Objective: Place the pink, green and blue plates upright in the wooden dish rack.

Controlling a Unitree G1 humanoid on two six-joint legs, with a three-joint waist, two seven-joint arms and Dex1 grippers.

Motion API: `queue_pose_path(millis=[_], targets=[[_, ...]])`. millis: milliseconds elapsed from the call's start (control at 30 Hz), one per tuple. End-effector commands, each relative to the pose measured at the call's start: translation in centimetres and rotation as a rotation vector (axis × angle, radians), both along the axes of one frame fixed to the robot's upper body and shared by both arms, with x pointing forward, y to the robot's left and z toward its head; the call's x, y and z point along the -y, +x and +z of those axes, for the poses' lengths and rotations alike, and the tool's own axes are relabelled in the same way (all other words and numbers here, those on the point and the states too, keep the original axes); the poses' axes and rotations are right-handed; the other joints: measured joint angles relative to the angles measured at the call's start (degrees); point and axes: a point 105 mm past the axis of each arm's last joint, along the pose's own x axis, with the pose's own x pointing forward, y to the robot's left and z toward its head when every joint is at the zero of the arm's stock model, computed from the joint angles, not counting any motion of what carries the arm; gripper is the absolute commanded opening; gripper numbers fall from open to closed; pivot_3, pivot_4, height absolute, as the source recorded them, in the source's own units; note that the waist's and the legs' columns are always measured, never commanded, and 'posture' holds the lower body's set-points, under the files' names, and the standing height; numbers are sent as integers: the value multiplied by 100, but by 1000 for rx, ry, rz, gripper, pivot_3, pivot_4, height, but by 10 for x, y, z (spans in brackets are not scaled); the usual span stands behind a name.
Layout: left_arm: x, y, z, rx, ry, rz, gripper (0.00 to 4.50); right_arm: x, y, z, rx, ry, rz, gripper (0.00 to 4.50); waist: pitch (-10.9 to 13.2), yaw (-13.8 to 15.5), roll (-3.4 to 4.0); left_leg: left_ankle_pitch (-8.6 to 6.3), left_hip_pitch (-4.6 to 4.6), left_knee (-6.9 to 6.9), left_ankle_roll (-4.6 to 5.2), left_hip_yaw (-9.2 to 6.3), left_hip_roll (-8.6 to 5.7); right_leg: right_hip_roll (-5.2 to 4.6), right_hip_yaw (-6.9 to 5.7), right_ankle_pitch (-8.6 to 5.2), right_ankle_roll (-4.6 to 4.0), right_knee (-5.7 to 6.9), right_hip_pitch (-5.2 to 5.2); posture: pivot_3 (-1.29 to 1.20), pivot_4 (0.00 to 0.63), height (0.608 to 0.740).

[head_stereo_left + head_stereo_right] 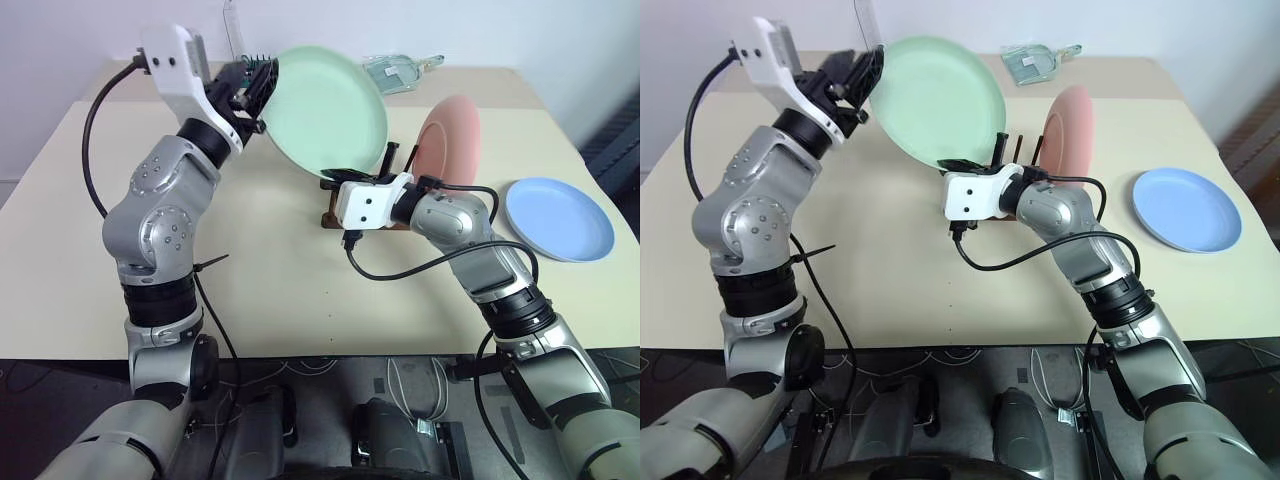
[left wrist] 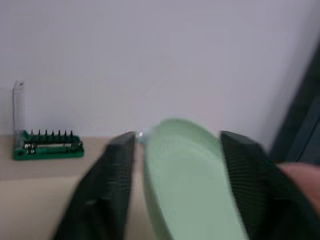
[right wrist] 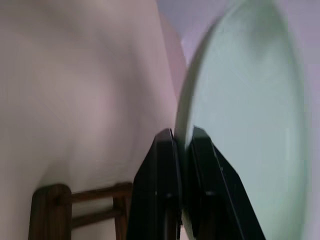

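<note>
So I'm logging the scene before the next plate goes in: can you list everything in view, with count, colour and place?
green plate: one, mint green, held on edge above the table, over the rack.
pink plate: one, pastel pink, standing upright in the wooden dish rack.
blue plate: one, light blue, lying flat on the table at the robot's right.
wooden dish rack: one, dark brown, mid-table beneath the green plate.
tool set: one, green with a clear lid, far side of the table.
table: one, cream.
left tool: black fingers spread either side of the green plate's rim.
right tool: black fingers shut on the green plate's lower rim.
</note>
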Motion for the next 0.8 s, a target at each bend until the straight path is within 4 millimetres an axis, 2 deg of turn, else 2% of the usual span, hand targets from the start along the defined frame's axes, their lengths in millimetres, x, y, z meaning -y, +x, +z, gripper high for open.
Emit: queue_pose_path(millis=[33,167,233,300,400,533,667,733,800], targets=[[-23,-6,27,83,-121,54,4478,0,-3,20,77,34,9,0,0,-6,0,0,1,0,0,0,0,0,0,0,0,0,0,0,150,736],[-59,-4,39,123,-204,135,4478,3,-4,26,75,71,5,0,0,-5,0,0,5,-1,0,0,0,0,0,0,0,0,5,0,150,736],[-77,-2,39,127,-171,182,4478,5,-5,36,47,162,11,0,0,-9,0,0,4,-1,0,0,0,0,0,0,0,0,3,0,150,736],[-83,-2,37,133,-112,188,4478,6,-7,42,26,218,18,0,0,-4,1,0,4,-3,0,1,-1,1,0,0,0,1,3,0,150,736],[-77,-5,8,117,192,132,4478,16,-14,60,-38,377,42,0,1,-8,5,0,5,-8,0,2,-4,0,0,0,0,-3,3,0,150,736],[-72,-12,-11,92,263,28,4478,22,-21,71,-98,481,74,0,1,31,2,0,1,-4,-1,1,-3,1,-2,0,0,-3,1,0,150,736],[-44,-32,-95,-77,573,-225,4478,30,-38,86,-362,784,218,0,2,-28,19,-1,4,-22,-2,5,-3,-1,2,-1,-1,-4,-8,0,150,736],[-32,-42,-114,-102,639,-306,4478,33,-41,86,-450,852,237,0,3,-13,21,2,9,-28,-7,5,-1,0,3,-1,-3,-2,-7,0,150,736],[-22,-51,-125,-116,658,-378,4478,40,-38,85,-502,918,220,0,4,-12,21,3,6,-29,-9,4,1,2,2,0,-7,0,-14,0,150,736]])
